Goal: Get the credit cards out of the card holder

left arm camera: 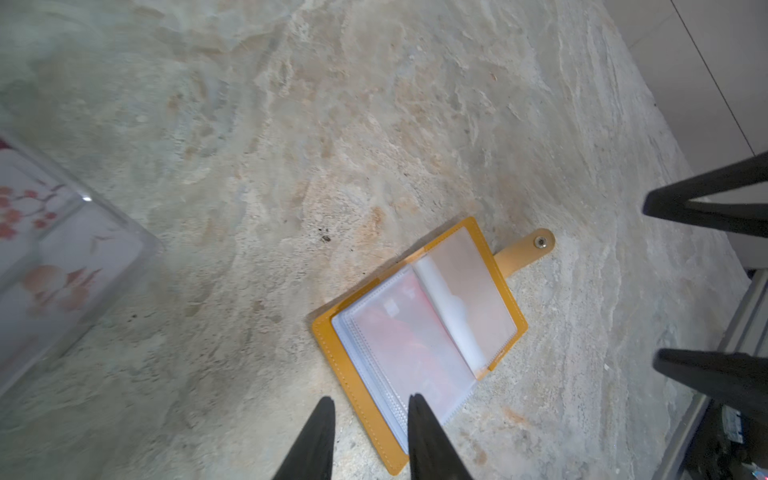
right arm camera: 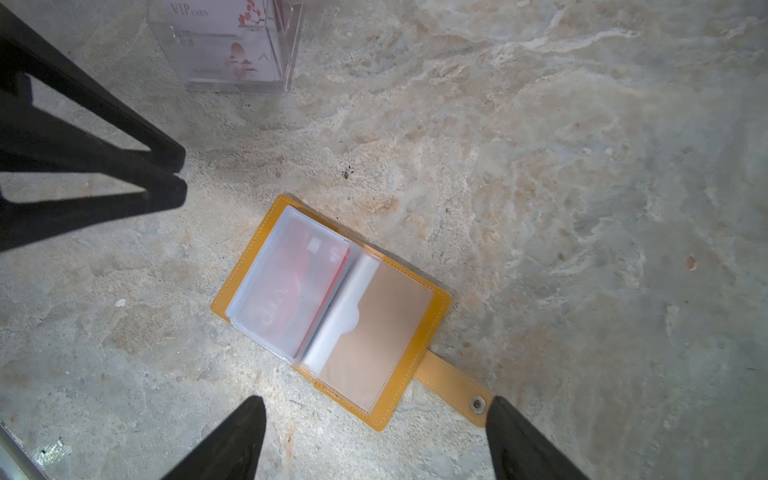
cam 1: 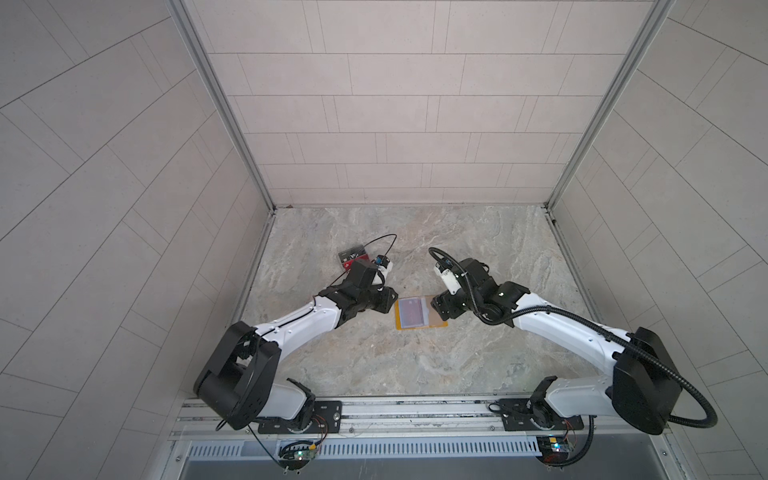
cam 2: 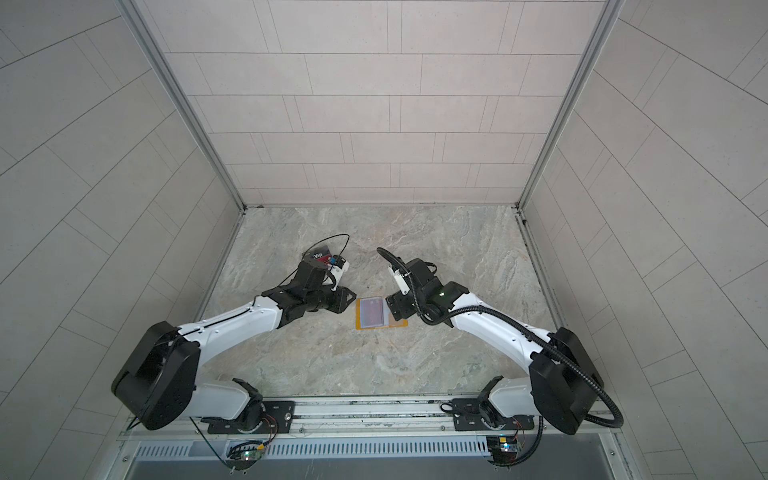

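The card holder (right arm camera: 376, 332) lies open on the worktop (cam 1: 457, 249), a red credit card (right arm camera: 291, 286) inside one clear sleeve (right arm camera: 253, 286). The left pincer (left arm camera: 372, 400) hovers at its edge, narrowly parted and empty; the right pincer (right arm camera: 376, 399) is spread wide beside the strap tab (right arm camera: 453, 382)

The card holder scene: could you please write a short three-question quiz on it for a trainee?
1. True or false: the card holder lies shut on the table.
2. Which stands wider open: A, the left gripper, or B, the right gripper?
3. What colour is the card showing inside the holder?
Key: 1 false; 2 B; 3 red.
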`<action>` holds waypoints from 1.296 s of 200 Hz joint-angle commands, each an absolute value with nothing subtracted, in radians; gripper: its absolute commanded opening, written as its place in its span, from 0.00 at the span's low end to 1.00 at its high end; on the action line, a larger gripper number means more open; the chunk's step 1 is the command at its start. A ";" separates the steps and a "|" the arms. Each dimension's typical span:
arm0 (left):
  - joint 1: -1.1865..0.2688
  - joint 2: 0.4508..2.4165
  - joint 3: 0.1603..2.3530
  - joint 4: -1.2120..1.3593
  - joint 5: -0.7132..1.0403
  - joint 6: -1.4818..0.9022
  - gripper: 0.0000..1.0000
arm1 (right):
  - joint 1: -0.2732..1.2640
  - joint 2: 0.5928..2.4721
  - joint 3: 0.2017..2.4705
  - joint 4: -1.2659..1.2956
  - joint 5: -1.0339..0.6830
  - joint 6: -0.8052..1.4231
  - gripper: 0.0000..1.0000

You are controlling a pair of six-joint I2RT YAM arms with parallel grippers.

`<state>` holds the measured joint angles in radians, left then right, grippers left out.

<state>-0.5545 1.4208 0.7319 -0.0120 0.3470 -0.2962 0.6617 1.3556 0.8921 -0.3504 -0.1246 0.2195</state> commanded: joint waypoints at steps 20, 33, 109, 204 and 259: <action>-0.557 1.486 0.669 0.112 0.398 -0.349 0.25 | 0.696 1.424 0.924 -0.285 -0.124 0.259 0.85; -0.558 1.502 0.652 0.139 0.410 -0.367 0.22 | 0.702 1.451 0.936 -0.285 -0.124 0.282 0.84; -0.557 1.552 0.531 0.319 0.470 -0.425 0.14 | 0.754 1.625 1.051 -0.323 -0.142 0.311 0.78; -0.593 1.592 0.475 0.457 0.510 -0.505 0.13 | 0.779 1.699 1.076 -0.304 -0.091 0.371 0.72; -0.627 1.632 0.467 0.486 0.494 -0.538 0.11 | 0.779 1.692 1.065 -0.304 -0.082 0.382 0.68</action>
<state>-0.6102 1.6142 0.4801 0.4664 0.4969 -0.5179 0.7761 1.6943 1.0664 -0.2962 -0.1051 0.3637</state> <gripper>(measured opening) 0.119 0.694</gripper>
